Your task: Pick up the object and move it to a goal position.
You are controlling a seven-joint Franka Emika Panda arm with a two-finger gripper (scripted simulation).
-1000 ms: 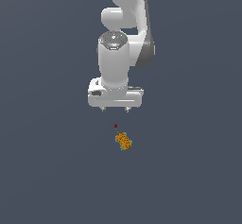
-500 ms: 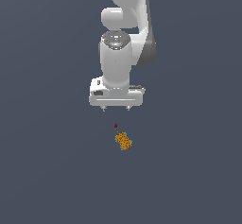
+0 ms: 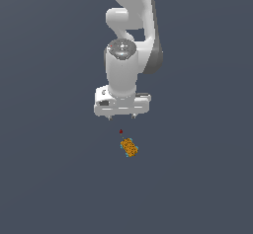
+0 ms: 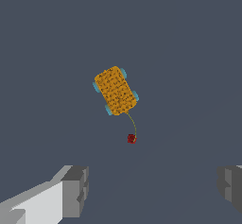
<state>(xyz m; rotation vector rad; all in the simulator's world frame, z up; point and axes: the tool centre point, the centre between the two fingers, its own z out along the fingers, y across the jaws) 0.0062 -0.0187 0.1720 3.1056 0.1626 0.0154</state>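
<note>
The object (image 3: 129,148) is a tiny orange block with dark speckles and light-blue edges, lying on the dark grey floor below the arm in the exterior view. It shows larger in the wrist view (image 4: 116,90), lying at a slant. My white gripper (image 3: 121,116) hangs above it, apart from it, open and empty. In the wrist view its two grey fingertips (image 4: 75,191) stand wide apart, with the gripper's midpoint (image 4: 153,190) off to one side of the block.
A tiny red dot (image 3: 120,131) sits between the gripper and the block; in the wrist view the dot (image 4: 132,138) is joined to the block by a thin curved line. The floor is plain dark grey.
The arm has shifted slightly; the gripper stays open above the block. The block has not moved.
</note>
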